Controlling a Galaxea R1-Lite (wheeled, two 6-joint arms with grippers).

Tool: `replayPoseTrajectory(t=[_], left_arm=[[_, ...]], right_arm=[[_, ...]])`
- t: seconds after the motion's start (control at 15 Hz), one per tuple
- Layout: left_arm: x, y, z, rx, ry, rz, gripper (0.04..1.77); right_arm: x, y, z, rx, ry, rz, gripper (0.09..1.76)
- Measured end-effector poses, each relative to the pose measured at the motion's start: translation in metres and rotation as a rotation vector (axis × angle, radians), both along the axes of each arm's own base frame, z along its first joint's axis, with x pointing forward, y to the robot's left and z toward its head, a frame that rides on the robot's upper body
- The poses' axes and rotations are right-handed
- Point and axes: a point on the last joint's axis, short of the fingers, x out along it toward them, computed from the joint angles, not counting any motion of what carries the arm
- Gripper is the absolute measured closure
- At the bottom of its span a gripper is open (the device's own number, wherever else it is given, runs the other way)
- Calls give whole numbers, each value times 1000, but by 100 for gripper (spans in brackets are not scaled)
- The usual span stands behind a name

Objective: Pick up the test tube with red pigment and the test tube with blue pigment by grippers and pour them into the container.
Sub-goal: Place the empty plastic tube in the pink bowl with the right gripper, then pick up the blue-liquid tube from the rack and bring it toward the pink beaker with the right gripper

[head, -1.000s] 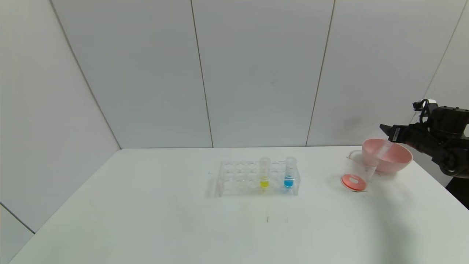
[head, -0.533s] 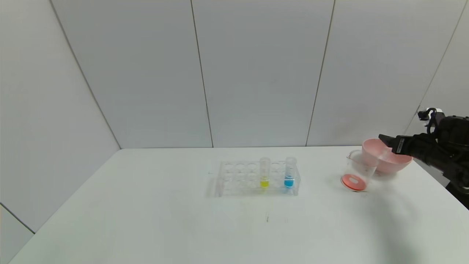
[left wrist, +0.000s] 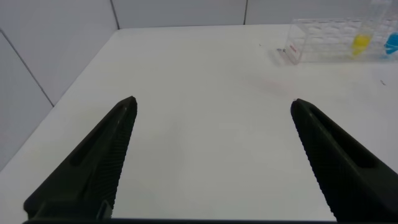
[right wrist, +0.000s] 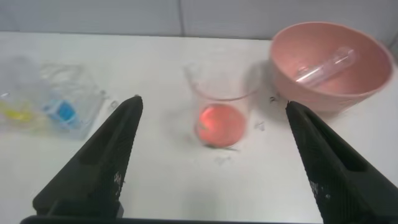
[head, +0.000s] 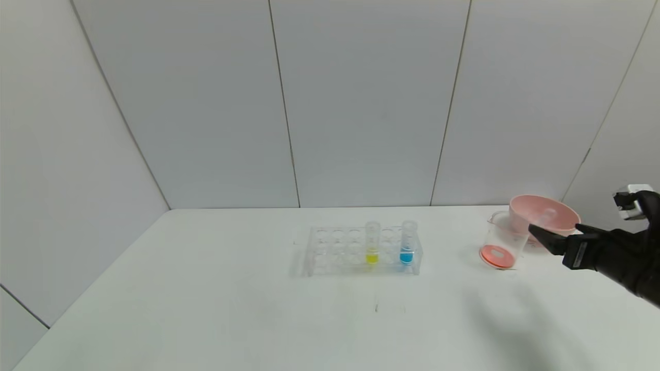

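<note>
Right gripper: mine, fingers spread wide and holding nothing. It hangs well above the table, near the beaker.
Left gripper: also spread wide and holding nothing, parked over bare table far from the rack.
Red tube: lies on its side in the pink bowl, looking drained.
Beaker: has red in its bottom, beside the bowl.
Blue tube: stands in the rack, next to the yellow tube.
Next, I think: get the blue tube.
How to do it well: come in level, pinch the tube above the blue, not the yellow one, lift straight up, go slow so nothing spills.
</note>
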Motion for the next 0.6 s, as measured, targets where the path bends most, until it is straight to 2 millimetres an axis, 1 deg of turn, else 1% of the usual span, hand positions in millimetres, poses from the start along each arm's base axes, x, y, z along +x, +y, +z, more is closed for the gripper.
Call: replayPoseTrajectory(t=[0.13,0.2,0.33,0.47,0.6], left_arm=[[0,0,0,0,0,0,5],[0,0,0,0,0,0,5],[0,0,0,0,0,0,5],[0,0,0,0,0,0,5],[0,0,0,0,0,0,5]], right_arm=[[-23,30,1,6,0,73,19],[-33,45,2,0,-3,74,18],[-45,73,2,-8,-9,35,17],[-51,103,-1,-17,-9,-9,17],[-48,132,-5,5,-4,-11,16]])
